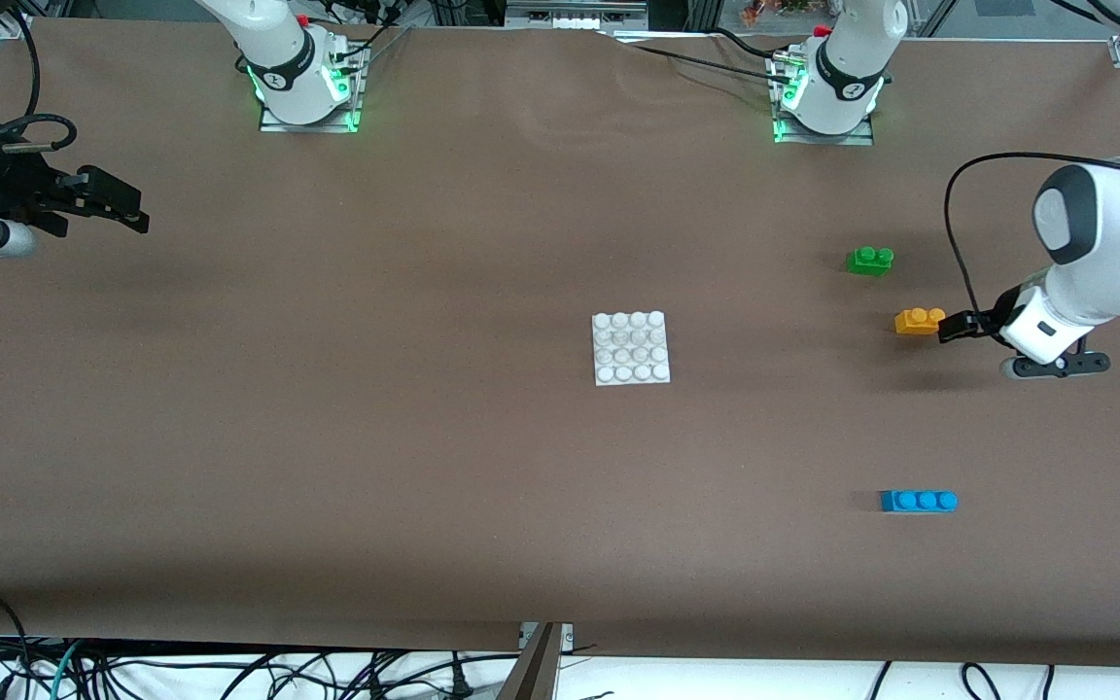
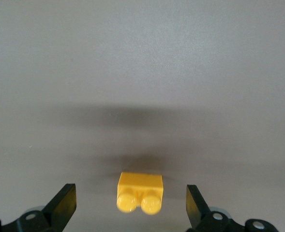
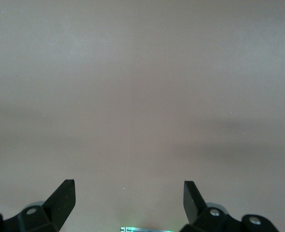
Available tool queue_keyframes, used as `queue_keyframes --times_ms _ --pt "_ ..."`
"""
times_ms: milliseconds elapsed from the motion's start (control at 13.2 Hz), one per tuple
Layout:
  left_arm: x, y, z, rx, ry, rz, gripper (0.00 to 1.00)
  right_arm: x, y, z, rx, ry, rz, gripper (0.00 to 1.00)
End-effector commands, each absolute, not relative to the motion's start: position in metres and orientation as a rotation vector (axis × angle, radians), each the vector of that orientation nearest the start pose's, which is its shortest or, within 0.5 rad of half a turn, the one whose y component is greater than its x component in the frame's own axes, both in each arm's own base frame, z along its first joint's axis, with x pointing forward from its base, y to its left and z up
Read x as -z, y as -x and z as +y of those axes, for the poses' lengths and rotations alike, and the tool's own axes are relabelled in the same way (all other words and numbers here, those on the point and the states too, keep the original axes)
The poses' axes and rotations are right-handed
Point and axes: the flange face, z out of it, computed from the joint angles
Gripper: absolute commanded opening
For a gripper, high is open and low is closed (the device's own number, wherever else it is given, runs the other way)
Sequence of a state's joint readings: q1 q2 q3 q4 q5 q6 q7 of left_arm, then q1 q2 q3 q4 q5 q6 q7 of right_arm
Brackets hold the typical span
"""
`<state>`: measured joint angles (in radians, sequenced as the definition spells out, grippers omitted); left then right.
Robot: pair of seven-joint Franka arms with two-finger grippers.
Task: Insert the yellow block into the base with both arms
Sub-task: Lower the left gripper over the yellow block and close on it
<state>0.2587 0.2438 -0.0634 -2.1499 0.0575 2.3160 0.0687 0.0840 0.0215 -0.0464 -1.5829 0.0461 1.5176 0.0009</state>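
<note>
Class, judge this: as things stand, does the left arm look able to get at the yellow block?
Probably yes. The left gripper is open well above the yellow block, which lies below its fingers with nothing in the way.

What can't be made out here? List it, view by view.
- Front view: left gripper fingertips, too small beside the yellow block.
- Left wrist view: base out of frame.
- Right wrist view: only bare table past the open right gripper; no bricks.
</note>
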Motion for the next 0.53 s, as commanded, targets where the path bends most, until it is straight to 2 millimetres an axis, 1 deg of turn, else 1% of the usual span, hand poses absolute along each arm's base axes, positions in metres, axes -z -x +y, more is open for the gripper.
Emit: queue_keyframes --times_ms 0,76,228,380,456 --pt "-0.259 -0.529 0.106 -0.087 3.109 -0.082 1.00 -0.623 -0.551 0.022 -0.092 3.119 -0.061 0.99" --pt "-0.252 -0.527 0.107 -0.096 3.099 -0.062 1.00 -0.627 -0.551 0.019 -0.077 3.128 -0.054 0.99" --pt "-0.244 -0.525 0.112 -0.103 3.101 -0.075 1.00 -0.628 -0.552 0.018 -0.067 3.125 -0.051 0.99" --pt "-0.230 -0.510 0.122 -0.110 3.103 -0.124 1.00 -0.626 -0.552 0.017 -0.084 3.129 -0.051 0.99" --pt "-0.224 -0.503 0.119 -0.108 3.103 -0.162 1.00 -0.622 -0.551 0.015 -0.101 3.127 -0.047 0.99"
